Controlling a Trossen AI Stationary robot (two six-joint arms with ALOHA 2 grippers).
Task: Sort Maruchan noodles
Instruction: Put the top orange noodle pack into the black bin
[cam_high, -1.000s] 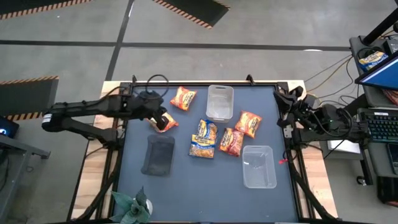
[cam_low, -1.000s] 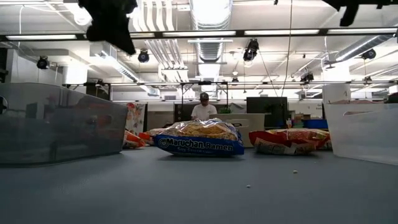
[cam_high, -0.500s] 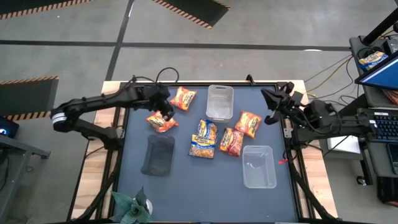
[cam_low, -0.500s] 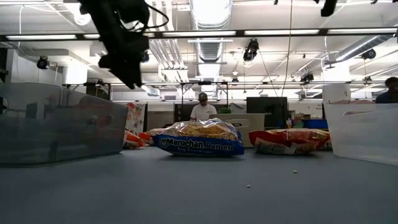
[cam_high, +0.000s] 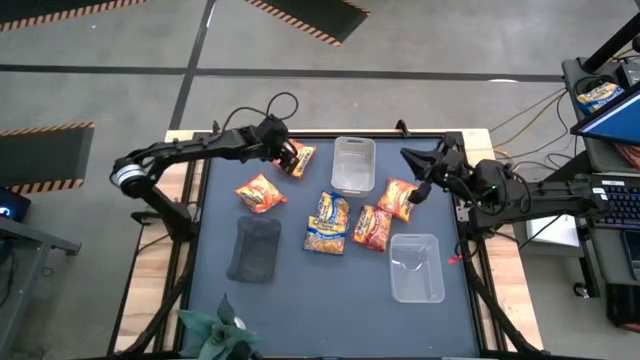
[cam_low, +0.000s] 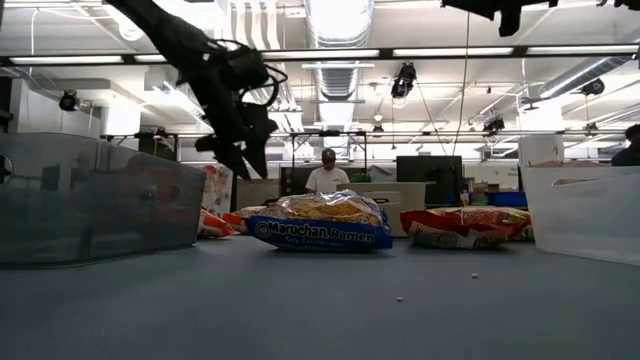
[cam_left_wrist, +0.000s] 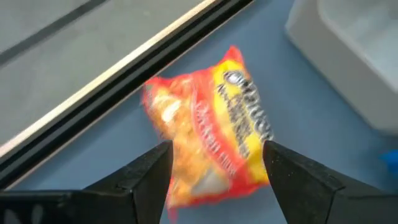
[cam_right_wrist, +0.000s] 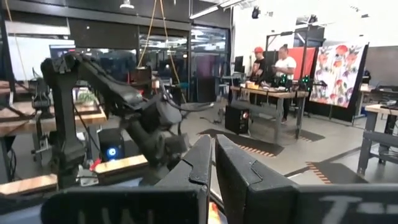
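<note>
Several Maruchan noodle packets lie flat on the dark mat: an orange one (cam_high: 299, 158) at the far left, another orange one (cam_high: 260, 192) nearer, two blue-and-yellow ones (cam_high: 327, 222) in the middle, and two orange ones (cam_high: 372, 227) (cam_high: 400, 197) to the right. My left gripper (cam_high: 286, 156) hovers open over the far-left orange packet (cam_left_wrist: 214, 124), one finger on either side of it and apart from it. My right gripper (cam_high: 412, 166) is shut and hangs in the air above the right-hand orange packet, holding nothing.
One clear tub (cam_high: 353, 165) stands at the far middle, another (cam_high: 417, 267) at the near right. A dark grey tub stands at the near left, with a small plant (cam_high: 225, 335) at the near edge. People stand in the room beyond the table.
My left gripper has left the nearer orange packet lying on the mat and gone toward the table's far edge and a little right, over the far-left orange packet; its fingers now stand wider apart. My right gripper has come in from the table's right edge toward the right-hand orange packet.
</note>
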